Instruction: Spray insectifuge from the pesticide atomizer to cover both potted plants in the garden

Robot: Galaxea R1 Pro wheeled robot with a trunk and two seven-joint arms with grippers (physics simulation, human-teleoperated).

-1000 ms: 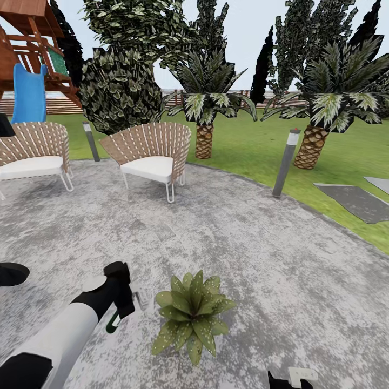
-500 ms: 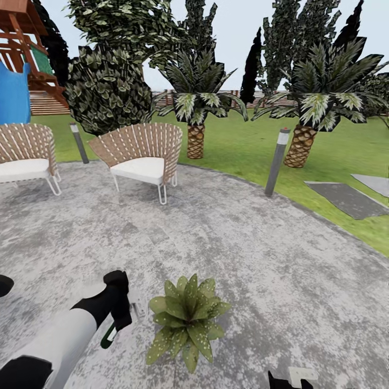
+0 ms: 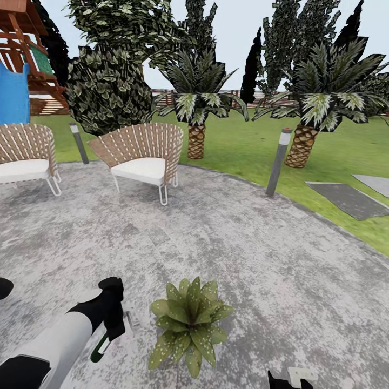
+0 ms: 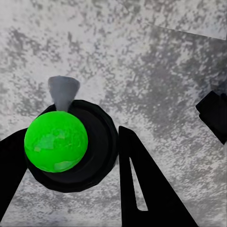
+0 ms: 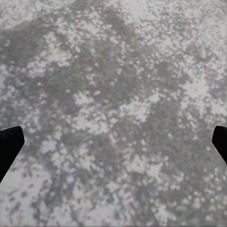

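Note:
My left gripper point(image 3: 114, 320) is shut on the pesticide atomizer point(image 3: 100, 348). It is a slim dark-green bottle with a whitish head, hanging tilted just left of a potted plant point(image 3: 189, 323) and a little apart from its leaves. That plant is a rosette of light-green speckled leaves on the stone patio point(image 3: 259, 254) of the garden. In the left wrist view the atomizer point(image 4: 56, 141) shows end-on as a bright green round between the black fingers point(image 4: 142, 189). My right gripper point(image 3: 292, 378) sits low at the front right. It is open point(image 5: 113, 142) above bare stone.
Two wicker chairs point(image 3: 141, 156) point(image 3: 24, 156) stand at the patio's far left. Bollard lights point(image 3: 277, 161) point(image 3: 79, 142) mark its rim. Beyond are lawn, palm trees point(image 3: 197, 108) point(image 3: 316, 108), grey slabs point(image 3: 348, 199), and a playset with a blue slide point(image 3: 13, 92).
The camera panned right a second ago, then held still. My left gripper with the atomizer has moved slightly lower and further from the plant.

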